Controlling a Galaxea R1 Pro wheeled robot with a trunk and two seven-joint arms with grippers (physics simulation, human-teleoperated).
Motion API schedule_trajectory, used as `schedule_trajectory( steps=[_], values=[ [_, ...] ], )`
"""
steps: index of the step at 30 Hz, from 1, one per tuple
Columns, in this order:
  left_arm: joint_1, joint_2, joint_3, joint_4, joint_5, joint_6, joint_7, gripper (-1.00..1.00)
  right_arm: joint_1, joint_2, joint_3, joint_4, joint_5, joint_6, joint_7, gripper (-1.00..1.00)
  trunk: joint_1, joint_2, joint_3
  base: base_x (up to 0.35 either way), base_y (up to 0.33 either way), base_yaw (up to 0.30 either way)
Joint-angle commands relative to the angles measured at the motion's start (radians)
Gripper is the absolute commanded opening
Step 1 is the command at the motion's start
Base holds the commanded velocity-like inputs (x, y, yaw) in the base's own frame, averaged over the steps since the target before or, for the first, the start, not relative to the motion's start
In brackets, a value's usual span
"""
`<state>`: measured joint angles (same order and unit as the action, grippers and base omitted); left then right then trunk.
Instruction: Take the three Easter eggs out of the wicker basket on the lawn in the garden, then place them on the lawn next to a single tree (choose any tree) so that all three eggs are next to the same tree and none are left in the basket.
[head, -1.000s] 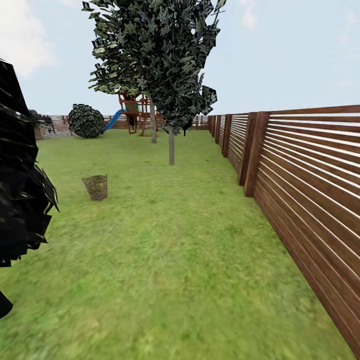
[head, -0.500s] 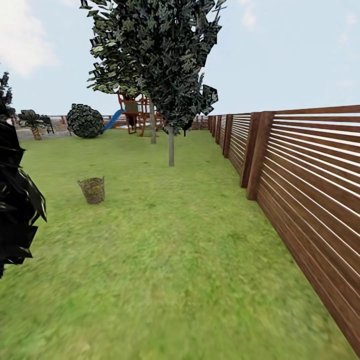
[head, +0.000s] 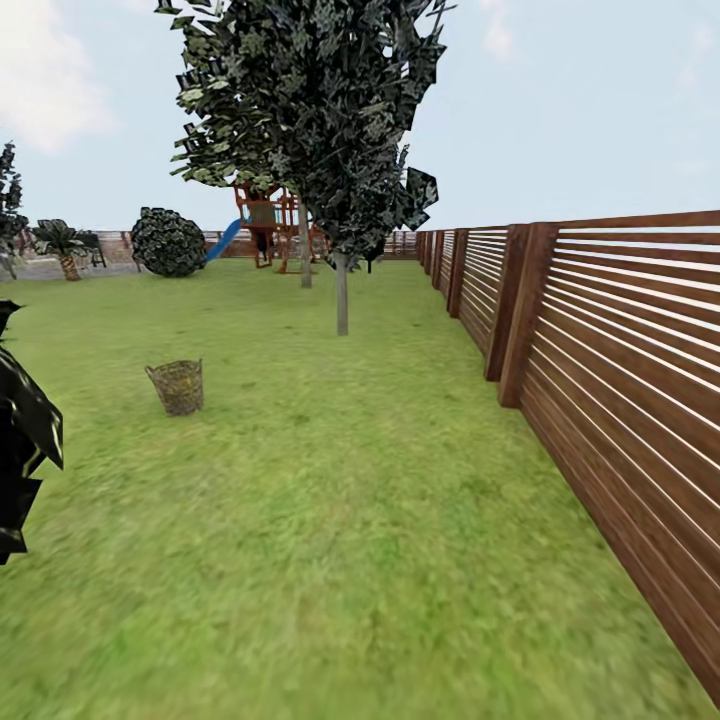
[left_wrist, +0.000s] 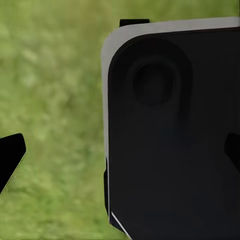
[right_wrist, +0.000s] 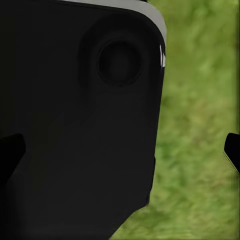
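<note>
The wicker basket (head: 177, 387) stands on the lawn (head: 330, 520) some way ahead, left of centre. It is too far off to make out the Easter eggs inside. Behind it and to the right rises the tree (head: 342, 295), a slim pale trunk under a dark speckled crown. In the left wrist view my left gripper (left_wrist: 120, 157) is open over grass, with a dark panel of the robot's body behind it. My right gripper (right_wrist: 120, 150) is open too, a fingertip (right_wrist: 233, 150) showing at each side edge of the picture.
A dark brown slat fence (head: 620, 350) runs along the right side of the garden. Black angular foliage (head: 22, 440) juts in close at the left edge. A round bush (head: 167, 242) and a wooden playset (head: 270, 225) stand at the far end.
The head camera has moved: the black foliage slid out toward the left edge and covers much less of the picture. The basket shifted slightly left in view.
</note>
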<state>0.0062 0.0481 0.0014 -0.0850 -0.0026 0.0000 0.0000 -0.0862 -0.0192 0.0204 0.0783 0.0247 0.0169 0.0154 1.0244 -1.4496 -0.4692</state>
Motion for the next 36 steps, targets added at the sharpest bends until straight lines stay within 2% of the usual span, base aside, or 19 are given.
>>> schedule_trajectory(
  steps=[1, 36],
  values=[
    [0.000, 0.000, 0.000, -0.002, 0.000, 0.000, 0.000, 1.00, -0.001, 0.000, 0.002, 0.002, 0.003, 0.002, 0.002, 1.00, 0.001, 0.000, -0.001, 0.330, 0.000, 0.000],
    [0.000, -0.001, 0.000, -0.001, -0.002, 0.000, 0.000, 1.00, -0.001, -0.001, 0.001, 0.002, 0.004, 0.001, 0.001, 1.00, 0.001, 0.000, -0.001, 0.330, 0.000, 0.000]
  ],
)
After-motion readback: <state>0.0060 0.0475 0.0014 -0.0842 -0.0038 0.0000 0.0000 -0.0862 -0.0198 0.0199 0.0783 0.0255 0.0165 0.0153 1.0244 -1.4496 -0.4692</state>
